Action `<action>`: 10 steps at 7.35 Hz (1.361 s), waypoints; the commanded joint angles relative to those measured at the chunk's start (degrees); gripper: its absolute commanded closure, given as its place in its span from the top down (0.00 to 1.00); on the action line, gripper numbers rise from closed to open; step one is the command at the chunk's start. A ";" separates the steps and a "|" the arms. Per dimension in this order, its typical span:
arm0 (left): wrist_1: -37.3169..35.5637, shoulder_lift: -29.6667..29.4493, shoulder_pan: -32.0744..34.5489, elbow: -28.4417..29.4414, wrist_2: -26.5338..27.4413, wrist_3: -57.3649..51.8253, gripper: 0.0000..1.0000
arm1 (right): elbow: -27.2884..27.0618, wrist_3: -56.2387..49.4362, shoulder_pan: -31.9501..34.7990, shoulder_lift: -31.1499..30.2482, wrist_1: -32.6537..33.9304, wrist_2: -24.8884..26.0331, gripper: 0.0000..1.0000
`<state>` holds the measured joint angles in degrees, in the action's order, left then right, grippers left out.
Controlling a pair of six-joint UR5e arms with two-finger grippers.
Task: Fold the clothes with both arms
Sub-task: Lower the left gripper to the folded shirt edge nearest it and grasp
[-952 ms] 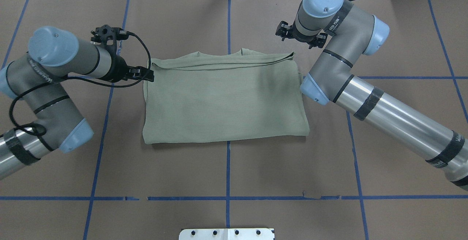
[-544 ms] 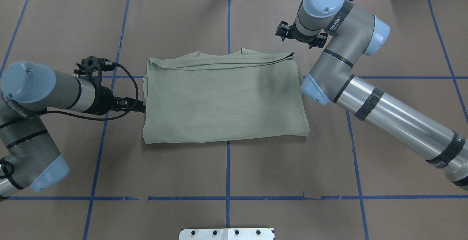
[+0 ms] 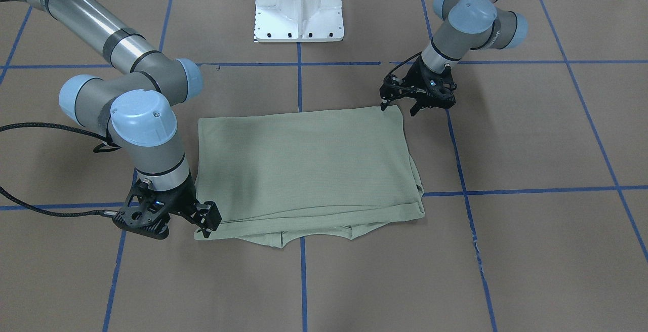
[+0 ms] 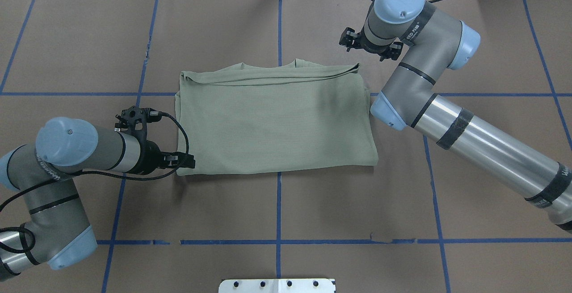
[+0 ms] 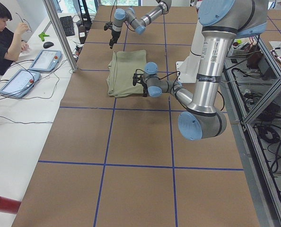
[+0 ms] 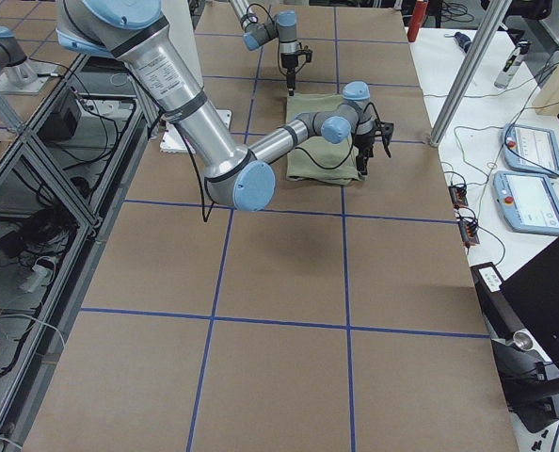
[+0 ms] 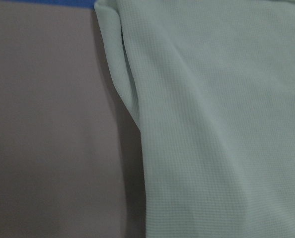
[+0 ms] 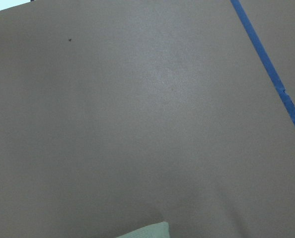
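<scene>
1. Across the last second the left arm (image 4: 67, 150) has travelled down the shirt's left side. It went from the far-left corner, past the middle of that edge, to the near-left corner.
2. The right arm (image 4: 482, 145) has only nudged a little toward the counter's far-right corner. The shirt (image 4: 272, 123) lies as it did.
3. The left tool (image 3: 399, 109) sits at the shirt's near-left corner with its two black fingers spread and tips pointing down. Whether they touch the cloth cannot be told. Its wrist view shows the shirt's edge running beside bare counter (image 4: 277, 208).
4. The right tool (image 3: 195, 224) hangs just off the shirt's far-right corner. One finger stands well out from the wrist, so it reads as spread and holds nothing. Its wrist view is almost all counter, with a sliver of cloth at the bottom.
5. The shirt is a pale sage-green fine-ribbed knit, folded into a flat, roughly rectangular stack near the counter's middle. Its layered edges and collar face the far edge.
6. The counter has a matt brown covering crossed by blue tape lines (image 4: 279, 203).
7. By count there are one shirt, two silver-grey arms with light-blue caps, two tools, one white pedestal (image 3: 299, 5) and one seated person (image 5: 1, 38).
</scene>
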<state>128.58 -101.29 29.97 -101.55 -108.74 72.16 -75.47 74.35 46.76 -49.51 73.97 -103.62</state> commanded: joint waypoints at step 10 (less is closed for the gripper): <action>0.28 1.78 4.18 0.21 -0.60 -11.79 0.00 | -0.03 0.00 0.09 -0.85 -0.06 0.00 1.00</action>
<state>129.28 -100.72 30.94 -101.26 -109.22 67.38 -75.58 74.36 46.85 -50.07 73.92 -103.62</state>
